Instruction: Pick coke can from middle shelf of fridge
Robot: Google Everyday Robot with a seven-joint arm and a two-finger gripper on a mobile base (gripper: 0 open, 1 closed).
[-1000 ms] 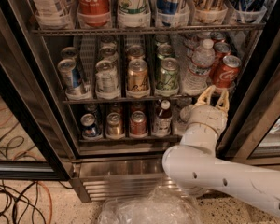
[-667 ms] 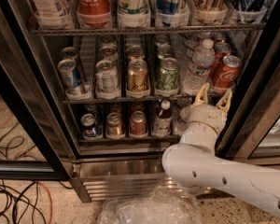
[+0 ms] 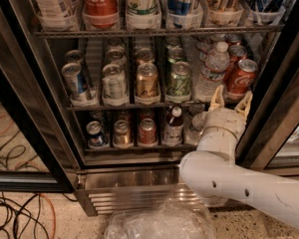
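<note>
The fridge stands open in front of me. The coke can, small and red with a silver top, stands at the right end of the middle shelf, with more red cans behind it. My gripper is just below and in front of that can, pointing up into the fridge. Its two tan fingers are spread apart and hold nothing. The white arm reaches in from the lower right and hides part of the bottom shelf.
A water bottle stands left of the coke can, then a green can, a gold can and silver cans. A big red Coca-Cola container is on the top shelf. The black door frame is close on the right. A plastic bag and cables lie on the floor.
The gripper has edged slightly right and its fingers have spread a little wider under the coke can. The cans have not moved.
</note>
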